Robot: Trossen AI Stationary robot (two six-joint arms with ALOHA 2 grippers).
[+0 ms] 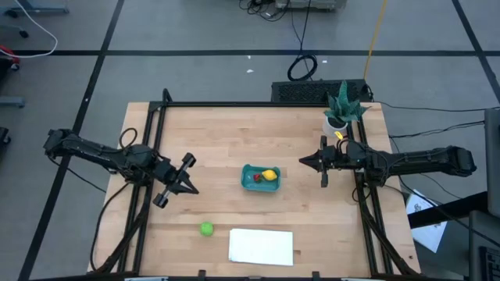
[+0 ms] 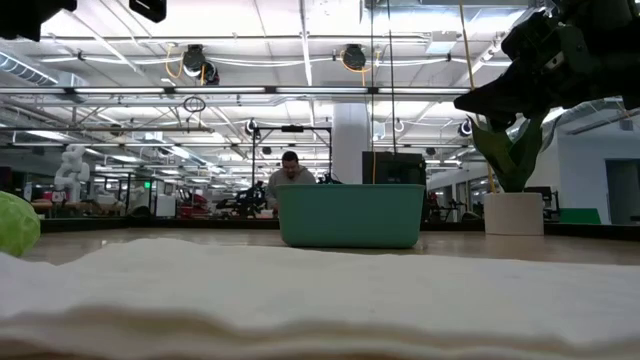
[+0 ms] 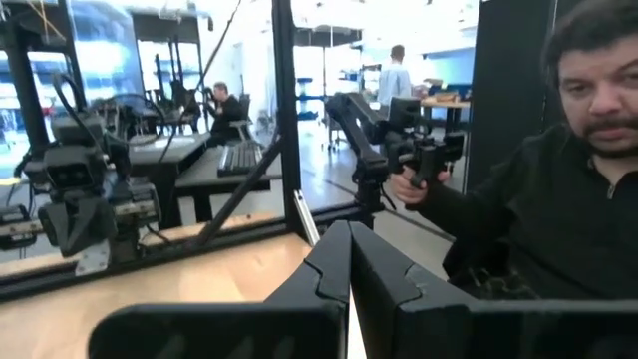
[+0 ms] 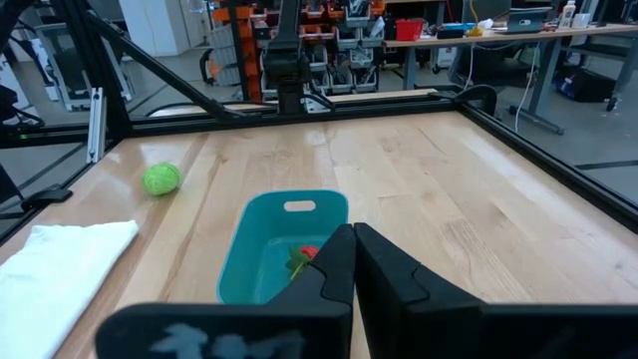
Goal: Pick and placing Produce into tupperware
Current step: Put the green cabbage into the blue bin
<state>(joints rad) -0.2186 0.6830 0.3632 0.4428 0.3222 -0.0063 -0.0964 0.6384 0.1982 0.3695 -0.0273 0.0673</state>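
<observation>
Wooden table (image 1: 312, 226) carries teal tupperware (image 1: 260, 178) with lemon (image 1: 269, 175) and red fruit (image 1: 255, 177) inside, between both grippers, green ball (image 1: 206, 229) near left gripper (image 1: 191, 190), right gripper (image 1: 305, 161) also pressed together, both empty.

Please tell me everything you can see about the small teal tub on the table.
The teal tub is a small, shallow rectangular container with rounded corners; it looks like smooth plastic. It has no lid and stands upright, open side up, flat on the wooden table near its middle. One short inner wall carries a pale oval mark. Inside it lie a yellow lemon-like fruit and a smaller red fruit. No gripper touches it. A green ball and a white sheet lie apart from it.
</observation>
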